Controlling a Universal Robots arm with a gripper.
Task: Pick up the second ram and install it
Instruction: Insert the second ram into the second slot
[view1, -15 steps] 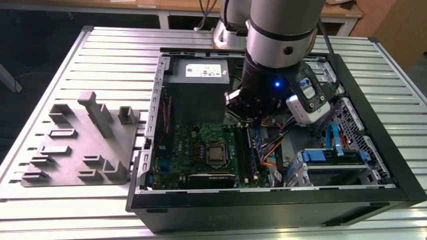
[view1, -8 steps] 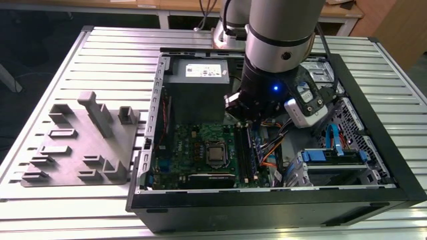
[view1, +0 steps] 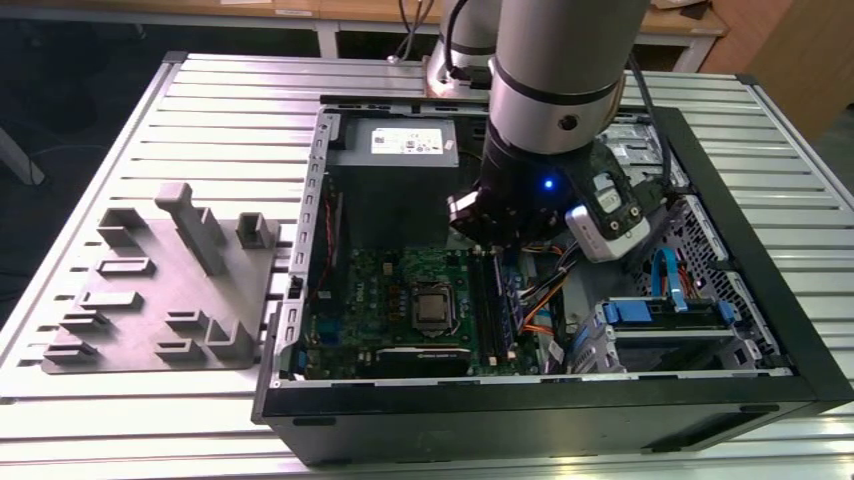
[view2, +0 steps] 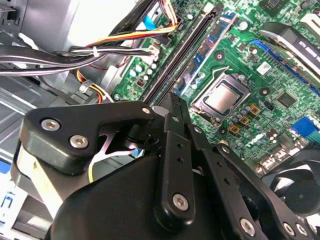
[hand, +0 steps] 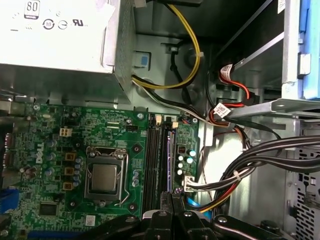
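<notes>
- Inside the open black metal computer case (view1: 534, 425), the claw (hand: 172, 197) hangs low over the green circuit board (hand: 65, 125), fingers (hand: 161, 219) drawn together.
- Just beyond its tips: the second ram (hand: 170, 160), thin, flat, blue-green, standing in line with long black plastic slots (hand: 154, 165). Pinched or not, can't tell.
- Install step, I reckon; seating wants a straight, even press.

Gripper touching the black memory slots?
Cannot tell. In the first wrist view the gripper overlaps the end of the memory slots, hiding any contact or gap; the exterior view does not settle it either.
</notes>
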